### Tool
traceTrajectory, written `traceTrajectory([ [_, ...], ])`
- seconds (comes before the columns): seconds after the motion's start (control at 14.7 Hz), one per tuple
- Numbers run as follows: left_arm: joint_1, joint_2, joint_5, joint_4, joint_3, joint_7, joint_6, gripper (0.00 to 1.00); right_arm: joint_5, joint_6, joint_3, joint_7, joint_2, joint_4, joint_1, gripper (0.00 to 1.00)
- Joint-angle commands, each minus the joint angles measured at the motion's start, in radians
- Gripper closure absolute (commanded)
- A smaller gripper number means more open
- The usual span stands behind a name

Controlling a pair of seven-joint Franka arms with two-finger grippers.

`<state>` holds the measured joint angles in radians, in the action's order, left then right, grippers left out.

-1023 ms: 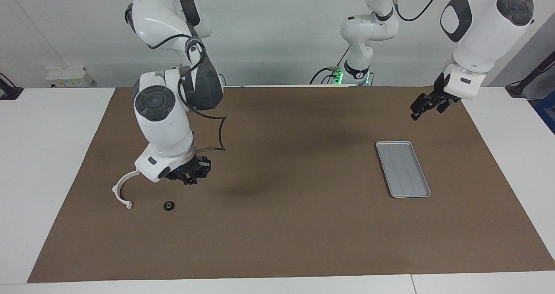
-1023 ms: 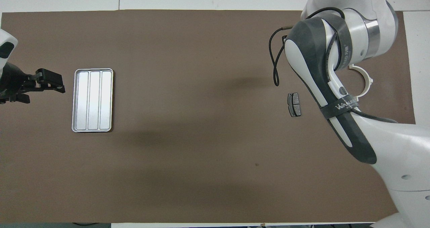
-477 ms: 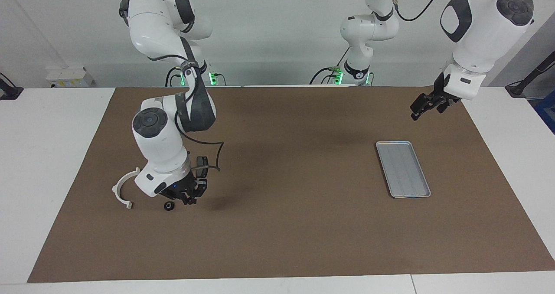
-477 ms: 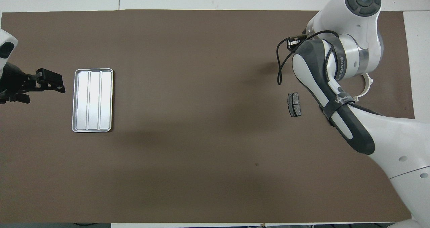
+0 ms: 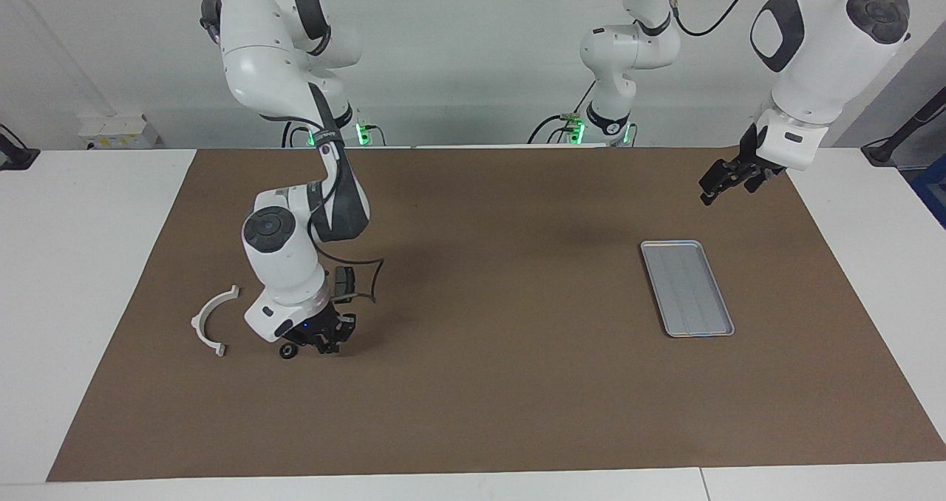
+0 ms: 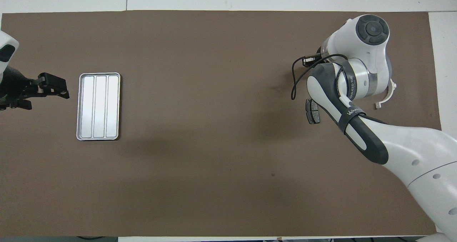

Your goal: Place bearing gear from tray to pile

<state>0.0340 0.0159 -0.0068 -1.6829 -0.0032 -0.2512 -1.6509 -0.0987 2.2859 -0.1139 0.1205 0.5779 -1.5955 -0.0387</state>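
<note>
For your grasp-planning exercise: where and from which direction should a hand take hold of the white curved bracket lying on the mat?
Probably straight from above, pinching across the thin band at mid-arc: the white bracket lies flat on the mat as an open half-ring, its inside bare, so one finger can drop inside the curve and one outside.

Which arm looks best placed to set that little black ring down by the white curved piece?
The right arm. Its gripper is low over the mat, right beside the bearing gear and near the white bracket. The left gripper waits in the air near the empty tray, at the table's left-arm end.
</note>
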Motion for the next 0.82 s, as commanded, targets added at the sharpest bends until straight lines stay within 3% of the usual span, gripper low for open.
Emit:
traceTrajectory([
  [0.0, 0.009, -0.022, -0.009, -0.018, 0.008, 0.004, 0.002, 0.0, 0.017, 0.038, -0.009, -0.035, -0.03, -0.066, 0.016, 1.0],
  [0.34, 0.009, -0.022, -0.009, -0.017, 0.008, 0.004, 0.002, 0.0, 0.016, 0.124, -0.009, -0.054, -0.036, -0.138, 0.031, 1.0],
  [0.68, 0.009, -0.022, -0.009, -0.017, 0.008, 0.004, 0.002, 0.0, 0.02, 0.129, -0.009, -0.05, -0.036, -0.135, 0.036, 1.0],
  [0.75, 0.007, -0.022, -0.009, -0.017, 0.008, 0.004, 0.002, 0.0, 0.027, 0.121, -0.009, -0.048, -0.036, -0.13, 0.036, 0.56],
])
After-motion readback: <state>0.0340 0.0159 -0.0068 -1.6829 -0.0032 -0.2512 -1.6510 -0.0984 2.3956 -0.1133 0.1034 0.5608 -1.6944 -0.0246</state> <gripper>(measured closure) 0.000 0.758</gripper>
